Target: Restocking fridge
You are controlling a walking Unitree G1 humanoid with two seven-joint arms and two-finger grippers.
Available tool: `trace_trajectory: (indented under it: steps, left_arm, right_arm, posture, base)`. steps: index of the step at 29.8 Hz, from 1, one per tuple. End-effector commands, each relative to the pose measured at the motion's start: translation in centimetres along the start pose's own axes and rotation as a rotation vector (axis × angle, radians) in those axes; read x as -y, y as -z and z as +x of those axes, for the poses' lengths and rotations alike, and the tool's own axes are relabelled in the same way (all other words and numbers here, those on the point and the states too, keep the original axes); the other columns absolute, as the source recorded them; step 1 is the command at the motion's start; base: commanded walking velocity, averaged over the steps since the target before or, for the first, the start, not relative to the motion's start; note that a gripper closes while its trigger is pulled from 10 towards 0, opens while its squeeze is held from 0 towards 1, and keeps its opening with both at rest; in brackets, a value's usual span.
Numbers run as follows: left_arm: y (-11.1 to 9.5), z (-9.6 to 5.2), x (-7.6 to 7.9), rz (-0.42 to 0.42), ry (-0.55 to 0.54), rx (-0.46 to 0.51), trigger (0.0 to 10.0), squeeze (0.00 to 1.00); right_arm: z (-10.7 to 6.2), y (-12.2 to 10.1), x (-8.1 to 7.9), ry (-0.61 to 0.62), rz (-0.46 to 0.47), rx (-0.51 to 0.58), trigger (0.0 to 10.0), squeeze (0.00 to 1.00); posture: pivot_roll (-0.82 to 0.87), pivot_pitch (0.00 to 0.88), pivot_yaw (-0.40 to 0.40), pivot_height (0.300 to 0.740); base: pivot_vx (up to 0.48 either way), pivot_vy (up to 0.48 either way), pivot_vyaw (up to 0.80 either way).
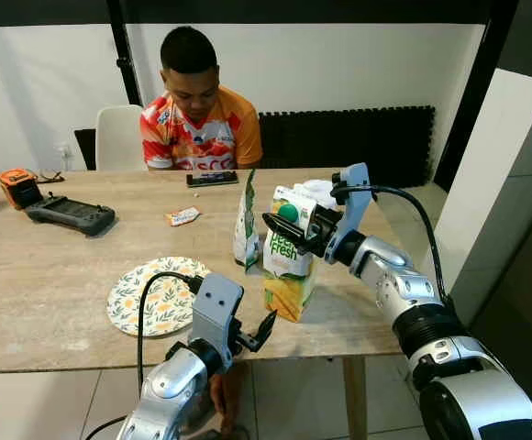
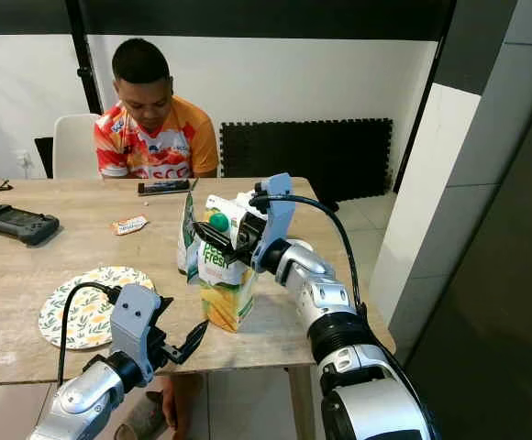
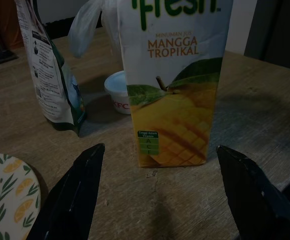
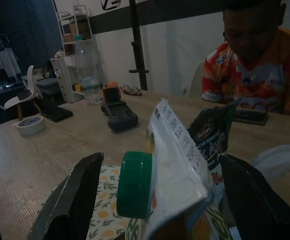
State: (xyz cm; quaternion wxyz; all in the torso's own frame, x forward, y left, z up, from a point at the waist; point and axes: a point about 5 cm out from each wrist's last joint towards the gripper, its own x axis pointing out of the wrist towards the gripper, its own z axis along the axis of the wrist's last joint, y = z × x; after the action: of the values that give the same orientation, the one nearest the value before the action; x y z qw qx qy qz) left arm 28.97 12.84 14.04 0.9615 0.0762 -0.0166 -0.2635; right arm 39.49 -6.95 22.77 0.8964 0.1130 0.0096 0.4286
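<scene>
Carton between two open grippers

Juice carton point(image 1: 289, 275) stands right of centre on the table point(image 1: 55, 266). Right gripper point(image 1: 289, 227), jaws apart, straddles its top; left gripper point(image 1: 252, 335), jaws apart, hovers at lower centre.

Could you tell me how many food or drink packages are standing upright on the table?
4: the mango juice carton near the table's front edge, with the right tool at its top, the snack pouch just behind it, toward the robot's left, the KFC tub behind the carton, and the water bottle at the table's far left. More may hide behind them.
</scene>
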Motion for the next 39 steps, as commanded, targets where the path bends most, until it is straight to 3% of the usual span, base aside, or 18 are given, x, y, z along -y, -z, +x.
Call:
trace_trajectory:
  steps: [1, 2, 6, 7, 8, 33, 39]
  left_arm:
    - [-0.4, 0.0, 0.2, -0.031, -0.003, 0.024, 10.0, 0.00]
    - [-0.6, 0.1, 0.2, -0.049, -0.005, 0.041, 10.0, 0.00]
    - [-1.0, 0.1, 0.2, -0.072, -0.007, 0.066, 10.0, 0.00]
    - [-0.9, 0.1, 0.3, -0.069, -0.004, 0.065, 10.0, 0.00]
    - [-0.9, 0.1, 0.3, -0.066, 0.002, 0.063, 10.0, 0.00]
    - [-0.3, -0.4, 0.4, -0.070, -0.007, 0.039, 10.0, 0.00]
    - [0.2, -1.2, 0.1, -0.067, 0.002, 0.032, 10.0, 0.00]
  right_arm:
    - [0.2, -0.2, 0.0, -0.005, 0.000, 0.009, 6.5, 0.00]
    - [0.2, -0.3, 0.0, -0.009, 0.005, 0.012, 4.8, 0.00]
    - [0.1, -0.3, 0.0, -0.012, 0.008, 0.017, 4.3, 0.00]
    - [0.1, -0.3, 0.0, -0.013, 0.012, 0.017, 1.6, 0.00]
    - [0.1, -0.3, 0.0, -0.018, 0.017, 0.020, 0.0, 0.00]
    - [-0.6, -1.1, 0.2, -0.089, 0.063, 0.055, 0.0, 0.00]
    - [-2.6, -2.8, 0.0, -0.274, 0.141, 0.081, 0.0, 0.00]
  posture:
    - [-0.04, 0.045, -0.021, 0.740]
    - [-0.04, 0.046, -0.020, 0.740]
    - [-0.05, 0.046, -0.020, 0.740]
    - [-0.05, 0.045, -0.020, 0.740]
    - [-0.05, 0.046, -0.020, 0.740]
    - [-0.05, 0.042, -0.038, 0.740]
    - [-0.06, 0.039, -0.042, 0.740]
  base:
    - [0.000, 0.000, 0.00]
    - [0.000, 0.000, 0.00]
    - [0.000, 0.000, 0.00]
    - [0.000, 0.000, 0.00]
    - [0.000, 0.000, 0.00]
    - [0.000, 0.000, 0.00]
    - [0.000, 0.000, 0.00]
